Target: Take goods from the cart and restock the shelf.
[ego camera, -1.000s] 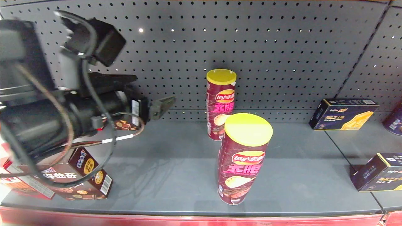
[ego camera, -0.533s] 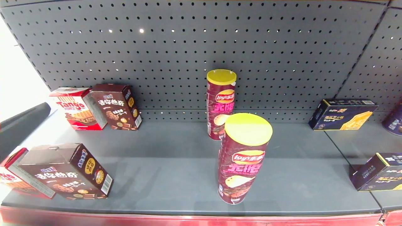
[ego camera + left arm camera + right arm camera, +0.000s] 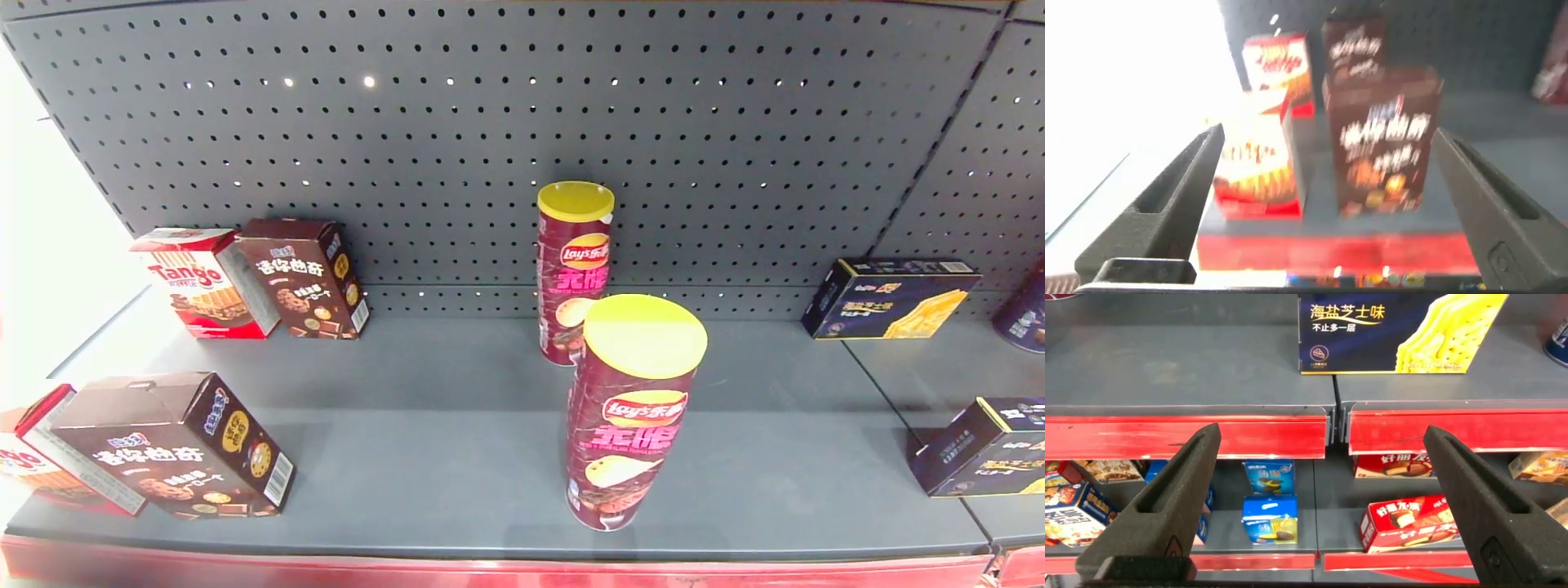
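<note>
On the grey metal shelf (image 3: pixel 424 433), a front maroon crisp tube with a yellow lid (image 3: pixel 630 412) is seen upright near the edge, and a rear maroon tube (image 3: pixel 574 269) behind it by the perforated back panel (image 3: pixel 490 122). At the left end, brown biscuit boxes (image 3: pixel 171 445) and red wafer boxes (image 3: pixel 204 282) are paired front and back; dark blue boxes (image 3: pixel 890 298) are placed on the right. The left gripper (image 3: pixel 1327 139) is held spread and empty before the left boxes, the right gripper (image 3: pixel 1323 433) likewise before a blue box.
</note>
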### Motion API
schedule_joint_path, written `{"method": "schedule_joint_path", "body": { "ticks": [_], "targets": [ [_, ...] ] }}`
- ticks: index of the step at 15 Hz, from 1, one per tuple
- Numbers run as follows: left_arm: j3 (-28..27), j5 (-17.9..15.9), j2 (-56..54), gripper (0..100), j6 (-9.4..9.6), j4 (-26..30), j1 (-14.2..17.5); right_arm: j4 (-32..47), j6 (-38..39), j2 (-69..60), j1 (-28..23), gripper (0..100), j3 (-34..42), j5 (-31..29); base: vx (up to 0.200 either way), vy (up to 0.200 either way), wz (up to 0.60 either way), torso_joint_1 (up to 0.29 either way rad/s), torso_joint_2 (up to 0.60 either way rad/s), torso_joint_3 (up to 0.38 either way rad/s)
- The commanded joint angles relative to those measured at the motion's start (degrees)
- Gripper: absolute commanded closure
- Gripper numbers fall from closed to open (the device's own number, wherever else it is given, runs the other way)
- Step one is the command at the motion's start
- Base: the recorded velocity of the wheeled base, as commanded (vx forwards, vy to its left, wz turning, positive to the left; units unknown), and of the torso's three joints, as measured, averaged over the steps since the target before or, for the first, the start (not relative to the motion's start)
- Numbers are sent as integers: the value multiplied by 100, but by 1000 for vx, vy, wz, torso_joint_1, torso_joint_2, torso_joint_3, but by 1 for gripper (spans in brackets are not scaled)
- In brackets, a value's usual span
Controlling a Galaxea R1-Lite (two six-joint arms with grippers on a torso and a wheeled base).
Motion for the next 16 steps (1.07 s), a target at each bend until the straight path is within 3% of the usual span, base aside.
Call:
{"method": "schedule_joint_path", "body": {
  "ticks": [1,3,7,8,9,10,13,14,16],
  "targets": [
    [681,3,-1140,0,-39,310,438,-1,-1,7,1,0,0,0,0,0,0,0,0,0],
    [707,-5,-1140,0,-56,469,403,-1,-1,7,1,0,0,0,0,0,0,0,0,0],
    [707,-5,-1140,0,-47,1462,403,-1,-1,7,1,0,0,0,0,0,0,0,0,0],
    [698,-199,-1140,0,-74,1541,403,-1,-1,7,1,0,0,0,0,0,0,0,0,0],
    [707,-726,-1140,0,-170,1567,403,-1,-1,7,1,0,0,0,0,0,0,0,0,0],
    [707,-981,-1140,0,-223,1813,403,-1,-1,7,1,0,0,0,0,0,0,0,0,0],
    [689,-1007,-1140,0,-258,1866,403,-1,-1,7,1,0,0,0,0,0,0,0,0,0],
    [698,-1007,-1140,0,-408,1848,403,-1,-1,7,1,0,0,0,0,0,0,0,0,0],
    [698,-1025,-1140,0,-425,1848,403,-1,-1,7,1,0,0,0,0,0,0,0,0,0]
  ]
}}
